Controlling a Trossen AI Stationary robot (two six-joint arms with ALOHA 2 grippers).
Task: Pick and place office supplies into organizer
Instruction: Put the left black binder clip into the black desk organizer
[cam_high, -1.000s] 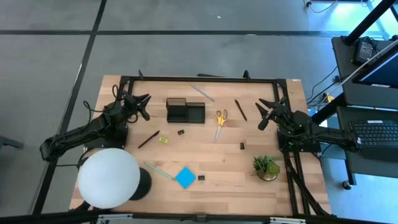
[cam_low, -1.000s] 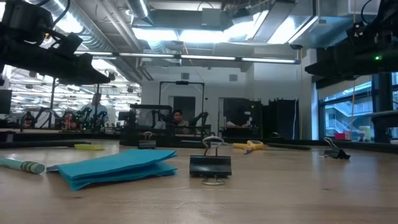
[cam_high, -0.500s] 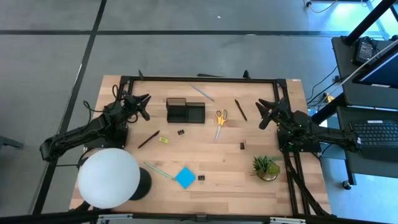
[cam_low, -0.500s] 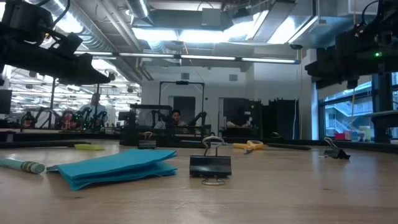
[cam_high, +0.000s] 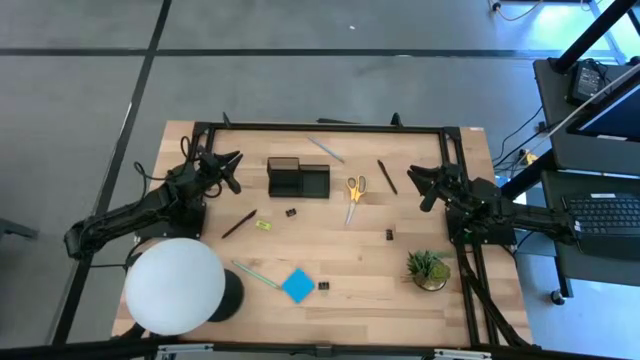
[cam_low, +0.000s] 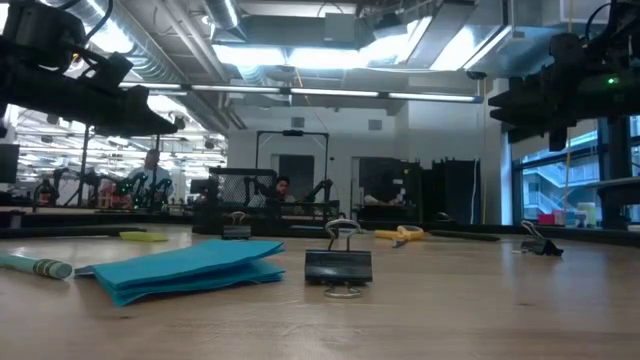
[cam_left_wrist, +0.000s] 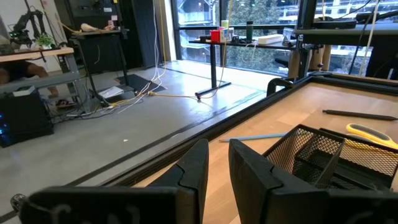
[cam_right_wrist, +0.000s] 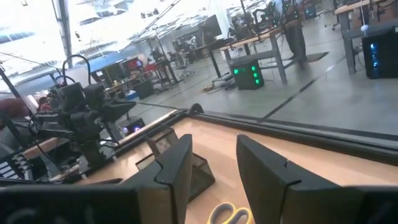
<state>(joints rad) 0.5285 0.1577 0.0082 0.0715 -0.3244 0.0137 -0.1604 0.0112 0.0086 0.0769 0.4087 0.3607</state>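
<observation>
left gripper (cam_high: 231, 170) raised above the counter (cam_high: 400, 290) near its left edge, beside the organizer (cam_high: 298, 178), fingers (cam_left_wrist: 196, 168) parted by a narrow gap with nothing between them. right gripper (cam_high: 423, 186) raised near the right edge, fingers (cam_right_wrist: 177, 165) apart and empty, pointed toward the yellow-handled scissors (cam_high: 355, 190).

organizer set toward the far edge, left of centre, compartments showing nothing inside from above. scissors just right of it, touching neither the organizer nor a gripper. grey pen (cam_high: 326, 149) by the far edge, dark pen (cam_high: 387, 176) between scissors and right gripper. dark pencil (cam_high: 238, 224) and tiny yellow-green piece (cam_high: 262, 225) lying left of centre, a small black clip (cam_high: 291, 213) near them, another clip (cam_high: 389, 234) right of centre. blue note pad (cam_high: 297, 285) toward the near edge with a third clip (cam_high: 324, 287) just beside it and a green pen (cam_high: 256, 274) on its other side. white globe lamp (cam_high: 175, 285) at the near left corner, potted plant (cam_high: 429, 268) near the right edge.
</observation>
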